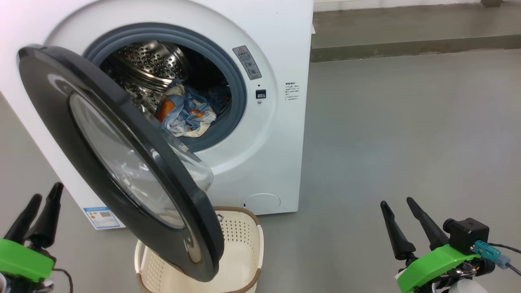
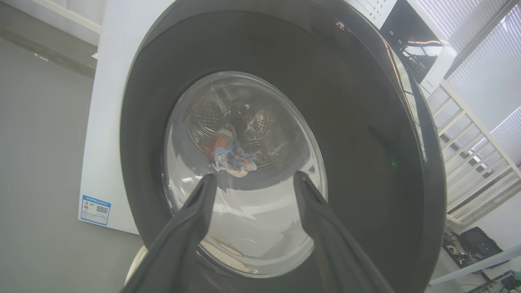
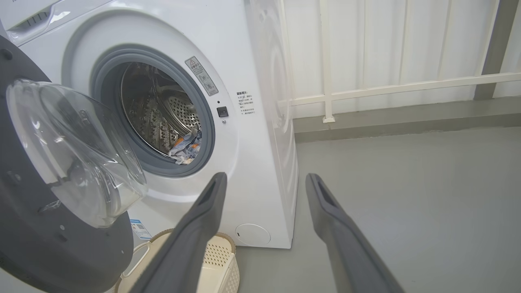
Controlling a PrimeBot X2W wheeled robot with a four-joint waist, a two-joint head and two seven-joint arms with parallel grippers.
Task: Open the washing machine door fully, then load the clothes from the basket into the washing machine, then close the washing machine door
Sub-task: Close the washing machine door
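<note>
– White washing machine [image 1: 268, 162] takes the upper left of the head view. Where's everything else?
– The washing machine door [image 1: 61, 122] hangs partly swung out across the left, its lower edge over the basket [image 1: 240, 244] at bottom centre. What I can see of the basket looks bare, though the door hides part of it. The clothes [image 1: 185, 112] lie bunched in the drum, low and close to the grey rubber ring [image 1: 240, 93].
– Grippers?
– The left gripper [image 2: 254, 177] has its fingers spread, holds nothing and faces the door's outer glass. The right gripper [image 1: 397, 201], at lower right, is likewise spread and empty.
– Risks?
– I'd judge that fabric near the ring could get pinched when the door shuts, stopping the latch. A push on the bulging glass might slide off, so the black rim looks safer. A low sweep could also knock the basket.
</note>
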